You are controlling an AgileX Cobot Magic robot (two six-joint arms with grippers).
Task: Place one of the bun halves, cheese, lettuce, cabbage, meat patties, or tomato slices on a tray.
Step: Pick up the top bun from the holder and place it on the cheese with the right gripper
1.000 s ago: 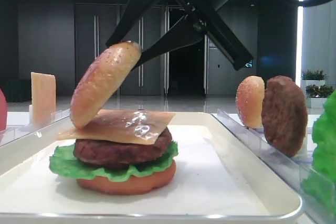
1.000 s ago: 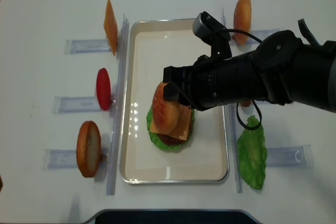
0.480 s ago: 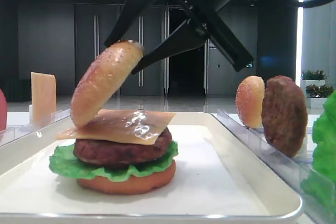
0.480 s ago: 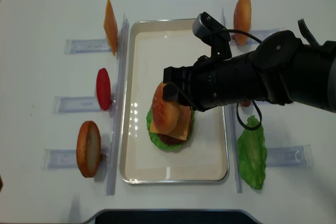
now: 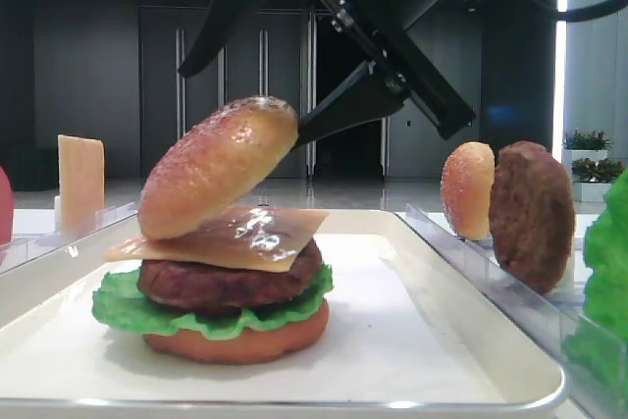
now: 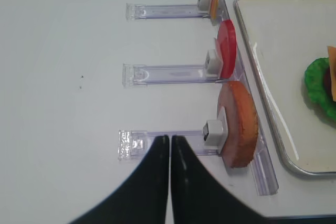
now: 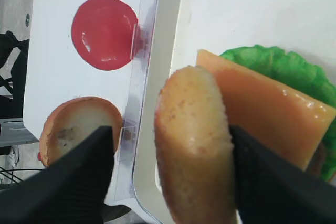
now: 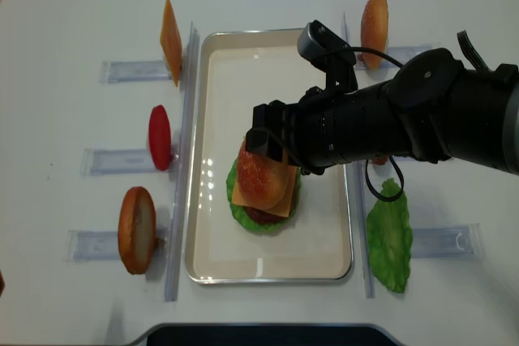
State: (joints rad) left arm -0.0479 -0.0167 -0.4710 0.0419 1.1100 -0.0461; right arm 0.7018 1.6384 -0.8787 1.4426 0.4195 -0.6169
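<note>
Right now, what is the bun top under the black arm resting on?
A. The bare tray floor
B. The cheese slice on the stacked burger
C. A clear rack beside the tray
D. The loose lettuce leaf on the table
B: the bun top leans tilted with its lower edge on the cheese, which lies on the patty in the tray.

Clear plastic racks point(image 8: 122, 71) lie on the white table point(image 8: 73, 22) at nine and three o'clock. A flat bun bottom point(image 8: 136, 229) stands upright at eight o'clock.
</note>
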